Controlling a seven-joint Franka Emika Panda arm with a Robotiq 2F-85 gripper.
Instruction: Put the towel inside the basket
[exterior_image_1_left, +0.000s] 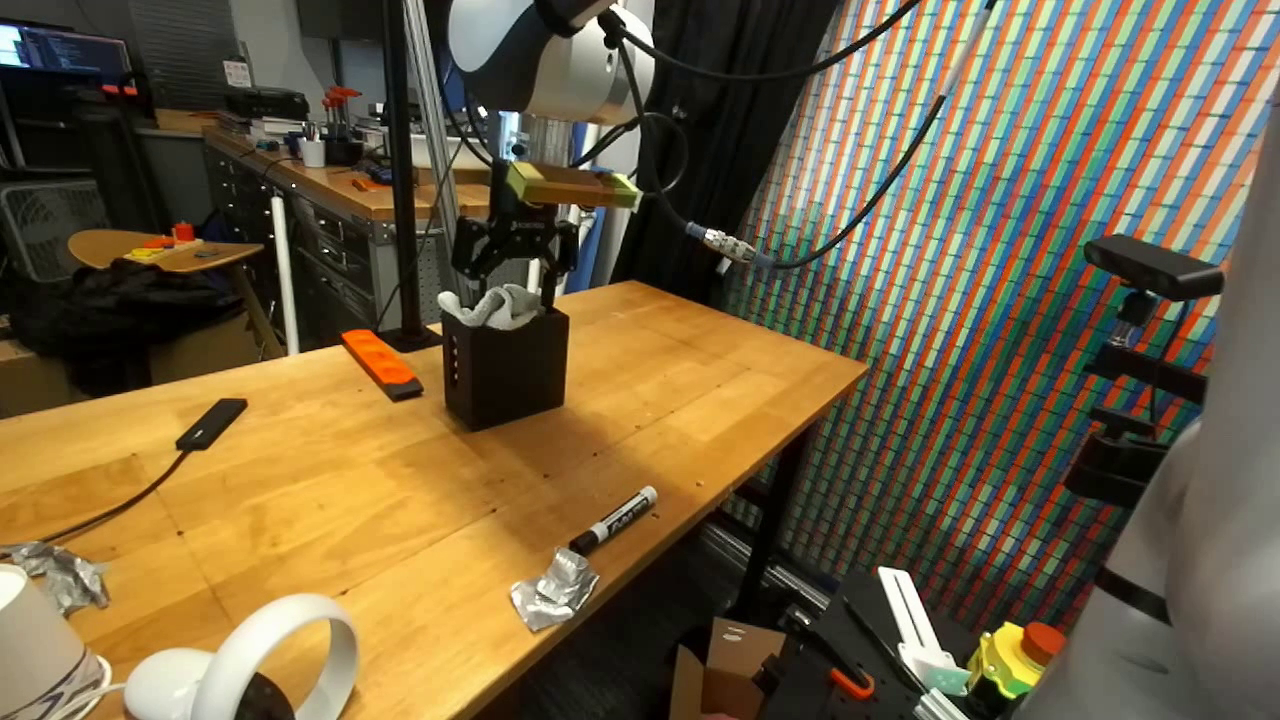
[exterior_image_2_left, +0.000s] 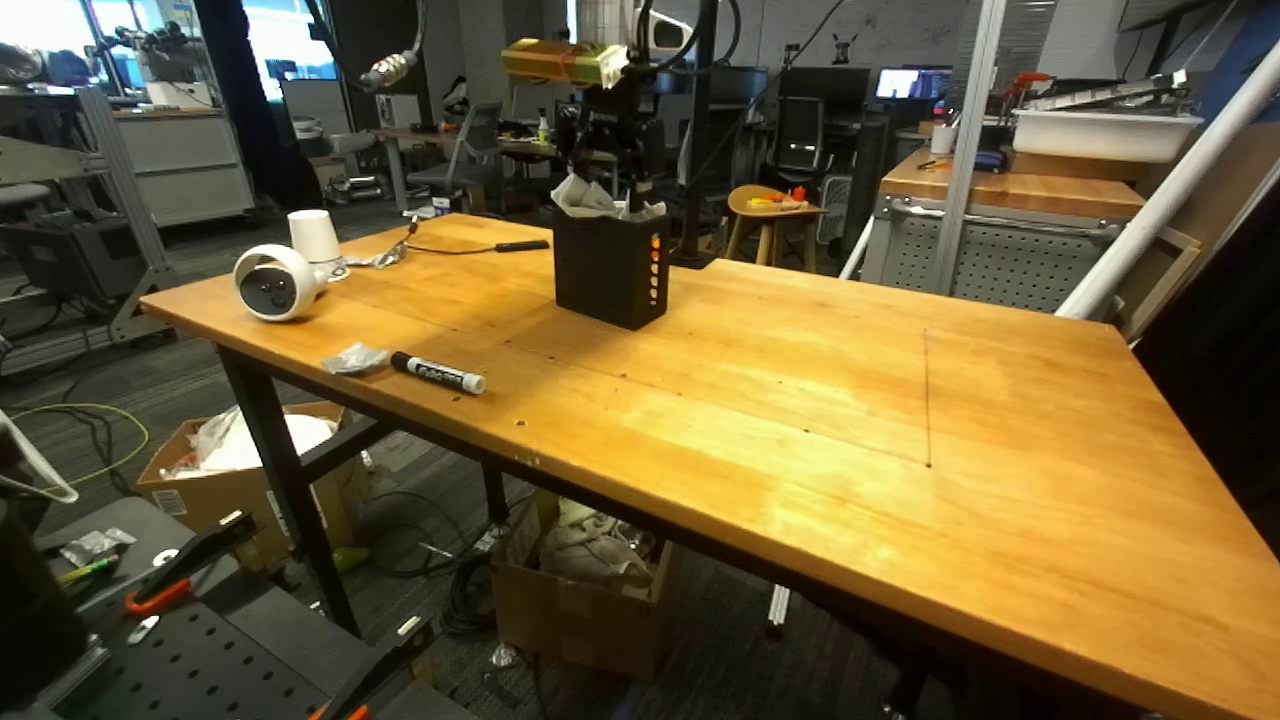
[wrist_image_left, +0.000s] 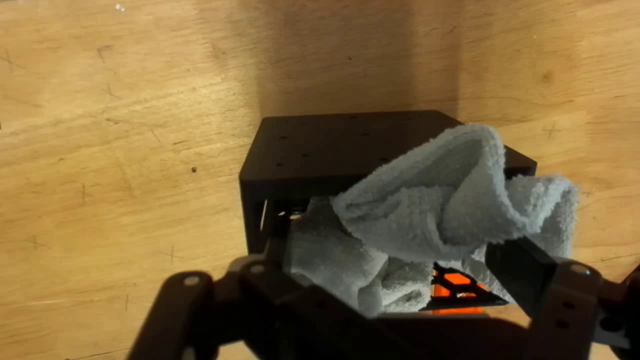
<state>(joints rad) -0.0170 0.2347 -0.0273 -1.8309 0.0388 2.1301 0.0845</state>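
A black basket (exterior_image_1_left: 510, 375) stands upright on the wooden table; it also shows in an exterior view (exterior_image_2_left: 605, 270) and the wrist view (wrist_image_left: 345, 145). The grey towel (exterior_image_1_left: 503, 307) is bunched in its mouth, partly down inside, with folds above and over the rim. The towel also shows in an exterior view (exterior_image_2_left: 588, 197) and the wrist view (wrist_image_left: 425, 220). My gripper (wrist_image_left: 390, 245) is open at the basket's mouth, fingers spread wide with towel folds between them. The gripper also shows in both exterior views (exterior_image_1_left: 513, 285) (exterior_image_2_left: 608, 185). The towel's lower part is hidden inside the basket.
An orange and black object (exterior_image_1_left: 382, 365) lies beside the basket, near a black post (exterior_image_1_left: 402, 200). A black hub with cable (exterior_image_1_left: 211, 424), a marker (exterior_image_1_left: 613, 520), crumpled foil (exterior_image_1_left: 556, 590), a white ring-shaped device (exterior_image_1_left: 275, 650) and a white cup (exterior_image_2_left: 314, 236) are also on the table (exterior_image_2_left: 800, 400).
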